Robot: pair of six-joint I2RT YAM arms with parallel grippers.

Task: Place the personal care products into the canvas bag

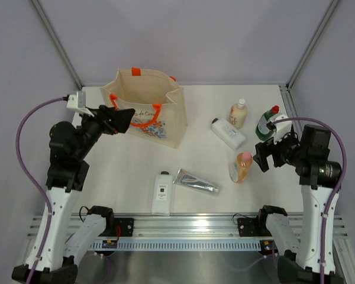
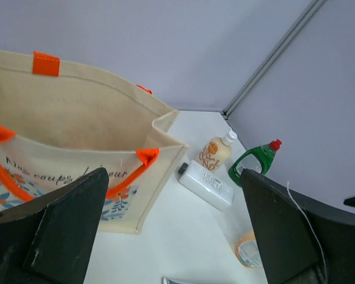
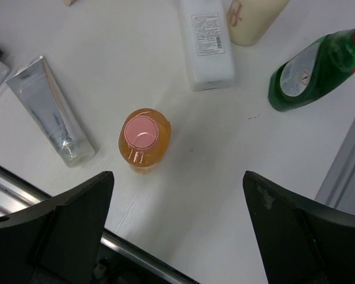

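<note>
Both were wide open and empty: left gripper point(image 1: 123, 120) at the front rim of the bag point(image 1: 171, 118), right gripper point(image 1: 261, 157) near the upright peach bottle point(image 3: 144, 140), not touching. Bag stood far left on the table point(image 1: 130, 171). Outside it: white bottle point(image 1: 228, 133), second white bottle point(image 1: 161, 193), tube point(image 1: 195, 181), beige bottle point(image 1: 238, 113), green bottle point(image 1: 266, 124).

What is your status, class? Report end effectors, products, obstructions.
Both end effectors open, empty: left by canvas bag, right by peach bottle. Six products on table, outside bag. Bag mouth unobstructed.
</note>
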